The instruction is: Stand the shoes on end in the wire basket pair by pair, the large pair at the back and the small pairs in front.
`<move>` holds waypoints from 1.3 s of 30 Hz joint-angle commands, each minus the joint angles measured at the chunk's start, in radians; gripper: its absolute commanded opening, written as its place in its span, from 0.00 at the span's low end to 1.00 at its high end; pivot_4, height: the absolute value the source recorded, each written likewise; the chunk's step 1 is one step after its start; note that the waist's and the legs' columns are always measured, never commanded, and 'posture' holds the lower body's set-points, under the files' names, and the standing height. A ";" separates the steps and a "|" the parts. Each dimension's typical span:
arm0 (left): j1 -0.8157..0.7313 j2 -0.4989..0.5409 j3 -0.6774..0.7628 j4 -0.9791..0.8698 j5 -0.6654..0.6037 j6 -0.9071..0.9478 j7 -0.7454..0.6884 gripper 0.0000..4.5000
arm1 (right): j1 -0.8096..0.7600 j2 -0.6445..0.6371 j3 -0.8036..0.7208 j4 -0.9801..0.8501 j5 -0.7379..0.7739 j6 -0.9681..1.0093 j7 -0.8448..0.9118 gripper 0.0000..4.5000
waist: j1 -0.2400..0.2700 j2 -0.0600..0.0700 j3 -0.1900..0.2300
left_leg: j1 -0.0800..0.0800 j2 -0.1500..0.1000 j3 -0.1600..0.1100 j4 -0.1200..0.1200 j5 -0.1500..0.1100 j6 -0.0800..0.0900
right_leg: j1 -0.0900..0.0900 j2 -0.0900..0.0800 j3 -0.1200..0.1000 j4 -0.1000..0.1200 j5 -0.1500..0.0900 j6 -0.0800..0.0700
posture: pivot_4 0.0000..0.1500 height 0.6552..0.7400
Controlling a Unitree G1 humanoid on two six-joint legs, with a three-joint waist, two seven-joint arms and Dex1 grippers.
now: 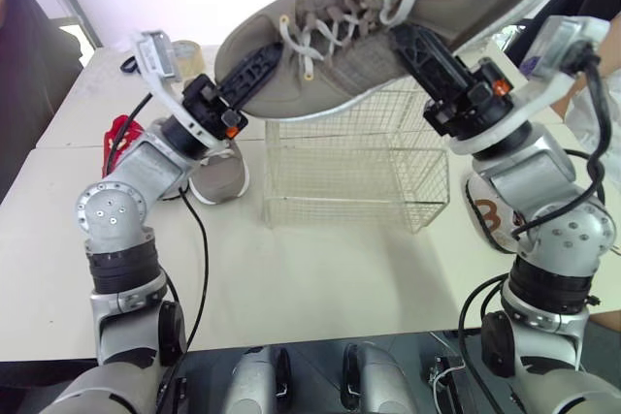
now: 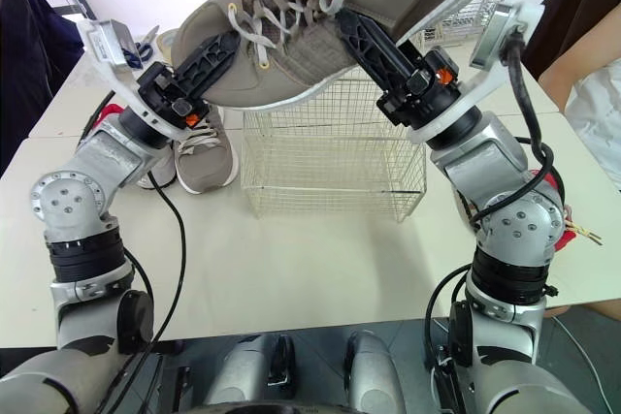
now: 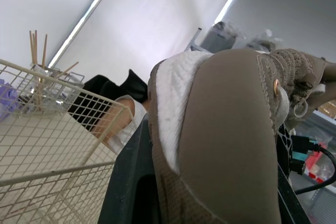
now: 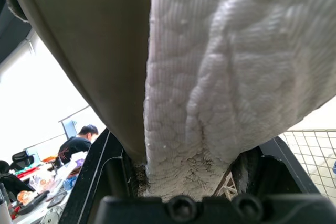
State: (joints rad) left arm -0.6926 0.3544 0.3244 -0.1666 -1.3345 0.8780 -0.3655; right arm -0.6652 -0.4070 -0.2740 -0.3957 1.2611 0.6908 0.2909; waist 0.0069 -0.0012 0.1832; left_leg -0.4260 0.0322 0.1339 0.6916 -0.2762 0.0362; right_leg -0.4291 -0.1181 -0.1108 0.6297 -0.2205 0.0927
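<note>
A large taupe sneaker (image 1: 388, 16) with a white sole hangs tilted in the air above the empty wire basket (image 1: 359, 172). My left gripper (image 1: 254, 67) is shut on its toe end. My right gripper (image 1: 415, 46) is shut on its middle, across the sole and upper. The left wrist view shows the toe (image 3: 226, 140) close up with the basket (image 3: 52, 145) beside it; the right wrist view shows the white sole (image 4: 226, 77) clamped between the fingers. The matching sneaker (image 1: 218, 176) lies on the table just left of the basket, beside my left arm.
A red item (image 1: 118, 133) lies behind my left arm, and another red item (image 2: 558, 186) lies at the right. A tape roll (image 1: 184, 49) sits at the back left. A second wire basket (image 2: 466, 16) stands behind. A person (image 2: 582, 75) sits at the right edge.
</note>
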 commanded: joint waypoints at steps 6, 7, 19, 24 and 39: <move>0.049 0.166 -0.061 -0.112 0.052 0.059 -0.100 0.99 | -0.133 -0.228 -0.024 0.076 -0.011 0.079 0.120 0.40 | 0.000 0.000 0.000 | 0.000 0.000 0.000 0.000 0.000 0.001 | 0.000 0.000 0.000 -0.001 0.000 0.000 | 1.00 1.00; 0.052 0.187 -0.059 -0.117 0.059 0.056 -0.116 0.99 | -0.146 -0.268 -0.020 0.095 -0.025 0.093 0.156 0.40 | -0.001 0.001 0.001 | 0.000 0.000 0.000 0.000 -0.001 0.001 | 0.000 0.000 0.000 -0.001 0.000 0.000 | 1.00 1.00; 0.089 0.259 -0.069 -0.154 0.074 0.049 -0.181 0.99 | -0.648 -0.571 0.242 0.729 -0.553 -0.113 0.809 0.40 | -0.012 0.001 0.002 | -0.001 0.000 0.002 -0.005 -0.001 0.001 | -0.003 0.000 0.001 -0.006 0.000 0.000 | 1.00 1.00; 0.093 0.240 -0.074 -0.173 0.087 0.040 -0.173 0.99 | -0.845 -0.530 0.315 1.020 -0.765 -0.305 0.939 0.40 | -0.021 0.001 0.002 | -0.002 0.000 0.003 -0.007 0.000 0.000 | -0.003 0.000 0.001 -0.007 0.000 0.000 | 1.00 1.00; 0.100 0.207 -0.082 -0.200 0.102 0.023 -0.150 0.99 | -1.066 -0.430 0.419 1.482 -1.141 -0.639 1.256 0.40 | -0.025 0.002 0.002 | -0.001 0.000 0.004 -0.008 0.000 -0.001 | -0.002 0.000 0.001 -0.009 0.000 0.000 | 1.00 1.00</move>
State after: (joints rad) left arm -0.5894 0.5611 0.2369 -0.3305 -1.2298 0.9239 -0.5177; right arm -1.6978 -0.8328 0.1387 1.0674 0.1559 0.0836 1.5151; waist -0.0177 0.0008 0.1852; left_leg -0.4271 0.0320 0.1372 0.6832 -0.2760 0.0351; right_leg -0.4313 -0.1183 -0.1103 0.6205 -0.2204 0.0930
